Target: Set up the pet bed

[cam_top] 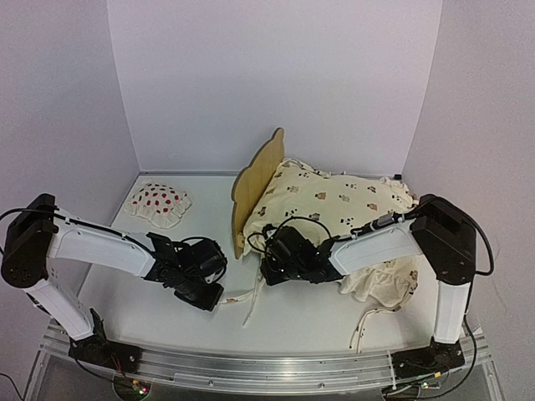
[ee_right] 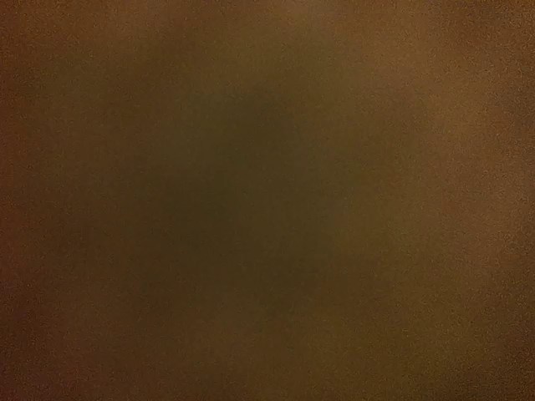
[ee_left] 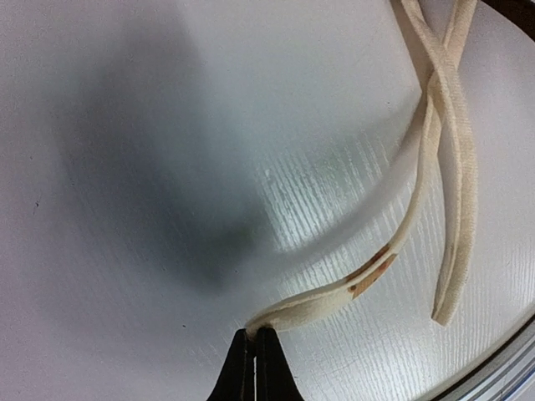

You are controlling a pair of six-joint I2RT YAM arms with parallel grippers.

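Two arms in top view: pet bed (cam_top: pixel 255 180) mid-desk (cam_top: pixel 167 313), headboard upright, cream animal-print cover (cam_top: pixel 334 200) heaped over it. Right gripper (cam_top: pixel 269 266) at bed's near-left corner, opening can't tell. Left gripper (cam_top: pixel 209 296) low on desk, left of bed, apart from it. Strawberry pillow (cam_top: pixel 157 203) far left. Left wrist: jaws together, tips at cream tie (ee_left: pixel 401 225) end. Right wrist: dark blur only.
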